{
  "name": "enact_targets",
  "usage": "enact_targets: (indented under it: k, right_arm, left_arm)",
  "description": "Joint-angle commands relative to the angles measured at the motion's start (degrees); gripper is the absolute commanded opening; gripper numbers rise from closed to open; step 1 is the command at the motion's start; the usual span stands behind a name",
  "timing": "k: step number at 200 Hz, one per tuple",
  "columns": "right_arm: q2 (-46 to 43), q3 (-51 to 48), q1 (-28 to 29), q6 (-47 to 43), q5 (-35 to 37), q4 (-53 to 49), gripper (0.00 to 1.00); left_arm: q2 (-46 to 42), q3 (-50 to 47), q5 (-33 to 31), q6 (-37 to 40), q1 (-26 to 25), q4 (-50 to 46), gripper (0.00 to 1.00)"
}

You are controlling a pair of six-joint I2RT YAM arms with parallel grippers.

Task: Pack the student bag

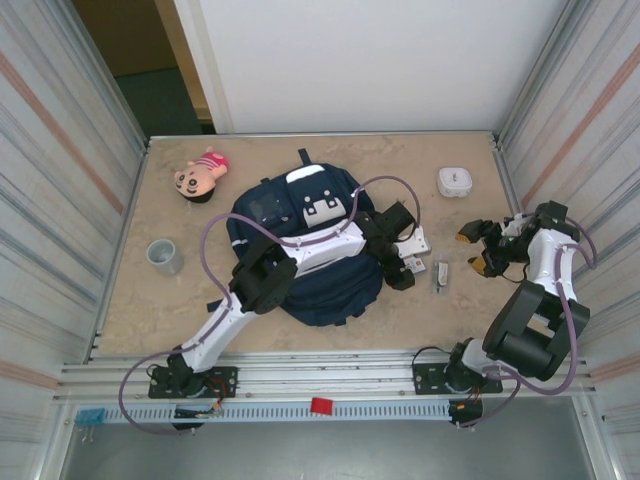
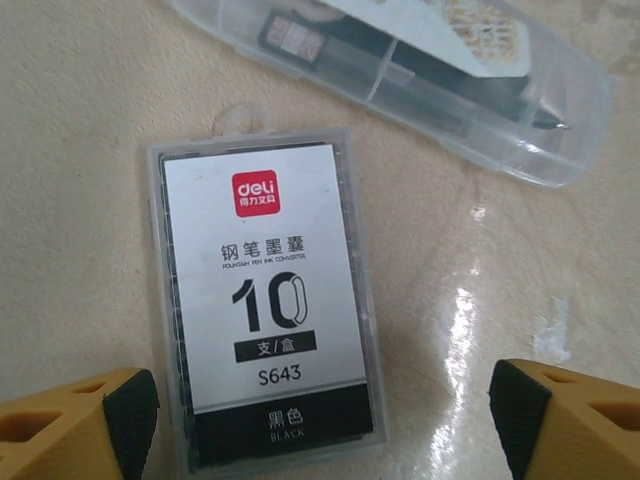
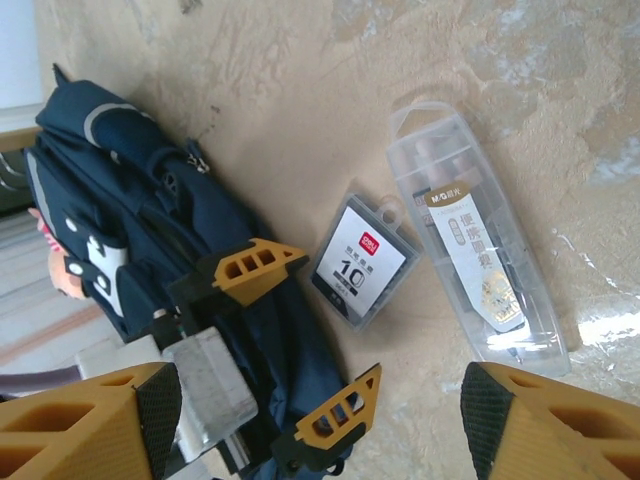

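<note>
- The backpack [image 1: 325, 295] lies flat at the table's centre.
- The left gripper [image 2: 320, 410], fingers spread, hovers over a small ink box [image 2: 265, 310] at the backpack's 3 o'clock.
- The right gripper [image 3: 320, 410] has its fingers spread and holds nothing.

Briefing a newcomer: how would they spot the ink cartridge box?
Find the central navy backpack. Right of it, beside a longer clear pen case, lies the ink cartridge box. Its white label bears a red logo and a big 10.
</note>
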Motion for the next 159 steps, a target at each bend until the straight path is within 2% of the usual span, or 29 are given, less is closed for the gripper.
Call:
enact_targets:
  k: [1, 42, 84, 112, 123, 138, 159]
  right_arm:
    - [-1.51, -0.92, -0.23, -1.50, -1.75, 0.13, 0.75]
    - [-2.46, -1.18, -0.17, -1.40, -1.97, -0.04, 0.74]
    - [-3.01, -1.51, -0.17, -1.49, -3.43, -0.04, 0.73]
    - [-3.82, -1.93, -0.08, -1.32, -3.54, 0.14, 0.72]
    - [-4.27, -2.40, -0.08, -1.02, -3.70, 0.66, 0.72]
    - [-4.68, -3.11, 0.01, -0.64, -3.98, 1.24, 0.73]
    - [-5.00, -3.65, 0.18, -0.44, -4.33, 1.45, 0.73]
  left_arm:
    - [2.46, 2.76, -1.12, 0.98, -0.11, -3.63, 0.88]
    - [5.91, 4.67, -2.06, 1.46, -0.11, -4.77, 0.85]
    - [7.69, 3.88, -1.08, 5.08, -0.19, -3.54, 0.65]
    - [6.54, 2.37, -3.97, 8.39, -0.95, -2.95, 0.56]
    - [5.67, 0.94, -6.08, 9.74, -1.48, -1.69, 0.57]
    - [4.94, -0.53, -8.70, 11.35, -2.24, -0.34, 0.64]
    - [4.58, -1.94, -8.51, 13.17, -2.73, 0.48, 0.65]
